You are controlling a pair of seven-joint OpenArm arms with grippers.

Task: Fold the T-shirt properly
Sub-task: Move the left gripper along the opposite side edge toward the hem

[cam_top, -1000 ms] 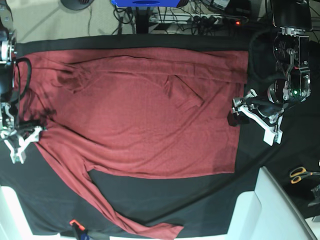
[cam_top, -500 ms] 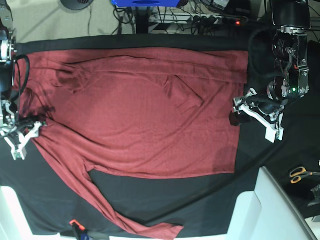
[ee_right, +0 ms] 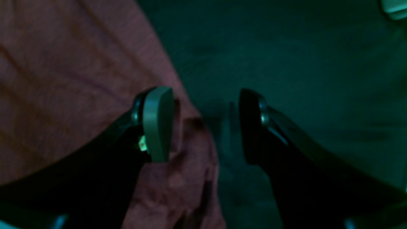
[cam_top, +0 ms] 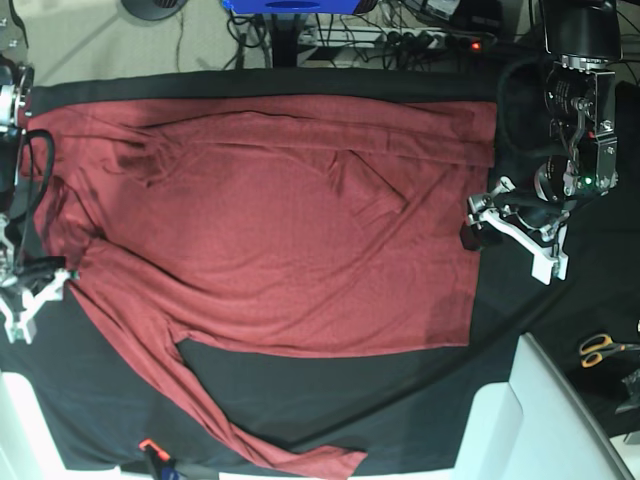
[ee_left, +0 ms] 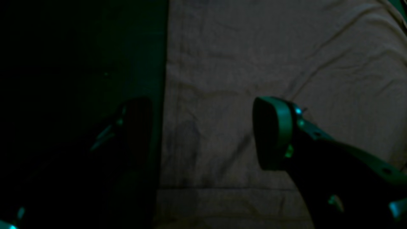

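The T-shirt [cam_top: 280,240] lies spread flat on the black table cloth [cam_top: 400,400], filling most of the table. One long sleeve runs out toward the near edge, its cuff almost at the table's near edge. Creases sit near the far-left shoulder and at mid-body.

Left gripper [cam_top: 515,235] is at the right side of the scene, at the shirt's hem edge. Jaws stand wide w/ nothing between them; in the left wrist view one finger [ee_left: 272,133] is over fabric and the other over dark cloth, so they straddle the hem line. Right gripper [cam_top: 25,295] is at the left side, by the shoulder/sleeve edge. Jaws stand moderately apart and empty; the right wrist view shows a small bunched lip of fabric [ee_right: 187,159] between them, one finger [ee_right: 157,124] over the shirt, the other over cloth.

Risks from here:
- Thin knit + black cloth under it: if a gripper drops too deep it prob pinches the table cloth too and drags everything.
- If the jaws close too shallow, they catch one layer only or slip off, so the edge falls mid-fold.
- The two arms grip far apart; uneven lift or pace likely skews the fold and adds wrinkles.
- The near sleeve hangs loose; it may trail or slide off the table edge.
- Existing creases get locked in if folded over.
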